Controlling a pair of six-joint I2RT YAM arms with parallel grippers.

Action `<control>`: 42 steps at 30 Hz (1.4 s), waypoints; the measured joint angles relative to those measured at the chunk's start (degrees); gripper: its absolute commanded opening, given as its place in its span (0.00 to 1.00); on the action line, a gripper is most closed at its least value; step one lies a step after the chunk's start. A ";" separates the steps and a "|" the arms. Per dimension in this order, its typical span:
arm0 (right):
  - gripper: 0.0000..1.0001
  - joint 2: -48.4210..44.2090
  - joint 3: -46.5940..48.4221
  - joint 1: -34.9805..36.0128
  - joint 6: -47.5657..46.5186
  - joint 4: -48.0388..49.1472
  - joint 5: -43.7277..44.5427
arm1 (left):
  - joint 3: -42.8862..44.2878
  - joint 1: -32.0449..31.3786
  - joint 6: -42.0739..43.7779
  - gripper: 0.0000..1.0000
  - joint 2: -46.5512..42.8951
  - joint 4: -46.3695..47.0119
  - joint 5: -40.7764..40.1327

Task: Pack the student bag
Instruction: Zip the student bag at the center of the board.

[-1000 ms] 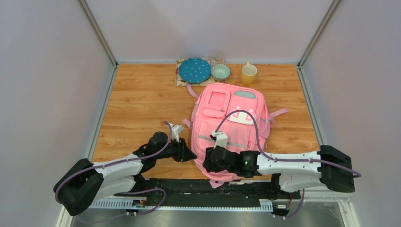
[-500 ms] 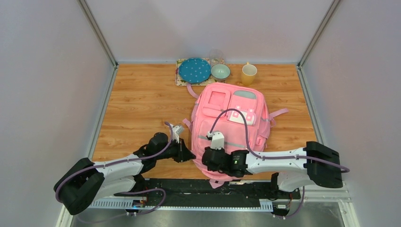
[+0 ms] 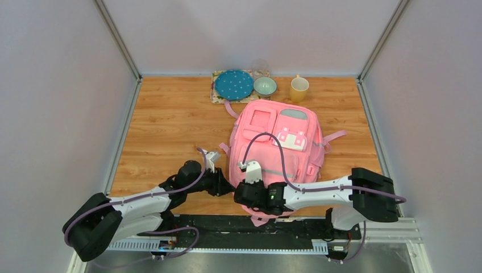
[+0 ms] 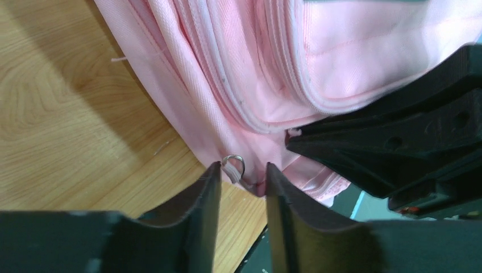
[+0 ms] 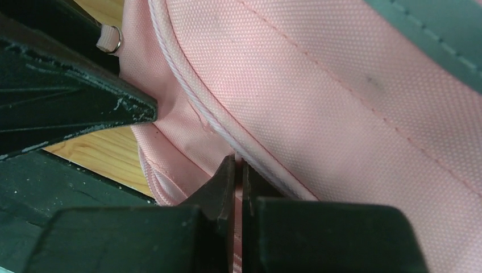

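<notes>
Only the wrist views showed the left gripper narrowly parted, a metal ring between its tips at the bag's near edge, the right gripper pinching its piping.

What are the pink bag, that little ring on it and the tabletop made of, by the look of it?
The student bag: woven synthetic-looking cloth, matte; its fine weave and stitching show. The ring: probably metal, thin, silvery and glinting. The table: wood or wood-print laminate, smooth; grain lines show, but which one is unclear.
</notes>
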 measured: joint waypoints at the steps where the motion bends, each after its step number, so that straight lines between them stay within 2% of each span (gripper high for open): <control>1: 0.00 -0.13 0.04 0.11 0.00 -0.24 0.11 | -0.07 -0.09 0.15 0.52 -0.66 -0.48 -0.35; 2: 0.00 -0.44 0.02 0.15 0.02 -0.59 0.24 | -0.22 -0.22 -0.15 0.59 -1.57 -1.14 -0.70; 4: 0.00 -1.75 -0.26 0.26 0.04 -0.92 0.35 | -0.59 -0.48 -0.66 0.63 -3.67 -1.88 -1.40; 8: 0.00 -6.86 -2.56 0.52 0.09 -0.76 0.09 | -1.22 -0.90 -3.58 0.65 -8.20 -1.33 -4.94; 12: 0.00 -10.86 -4.26 0.55 0.11 -0.09 -0.52 | -2.58 -0.94 -7.04 0.67 -9.27 3.19 -8.13; 24: 0.00 -13.66 -4.87 0.90 0.04 0.46 -1.07 | -5.14 -0.96 -20.17 0.67 2.78 24.13 -8.28; 26: 0.00 -13.66 -4.87 1.07 0.00 0.46 -1.05 | -5.14 -0.96 -21.29 0.59 3.96 26.47 -8.24; 28: 0.00 -13.68 -4.87 1.36 -0.24 0.61 -1.05 | -5.14 -0.96 -22.45 0.45 5.27 28.02 -8.02; 29: 0.00 -13.70 -4.87 1.53 -0.35 0.68 -1.03 | -5.11 -0.96 -23.02 0.26 5.95 28.50 -7.91; 30: 0.00 -13.75 -4.87 1.66 -0.42 0.72 -1.01 | -5.09 -0.94 -23.19 0.19 6.67 28.79 -7.93; 31: 0.00 -13.86 -4.87 1.77 -0.55 0.76 -0.92 | -5.07 -0.92 -23.45 0.04 7.37 28.87 -8.04; 32: 0.00 -14.03 -4.87 1.90 -0.57 0.72 -0.90 | -4.98 -0.90 -24.11 0.00 7.93 28.96 -7.98; 37: 0.00 -14.88 -4.83 2.05 -0.72 -0.76 -0.04 | -3.74 -0.96 -24.37 0.00 7.98 26.53 -7.58; 42: 0.00 -17.00 -4.52 2.40 -0.76 -4.37 1.11 | 0.42 -1.25 -19.15 0.00 2.43 14.78 -8.11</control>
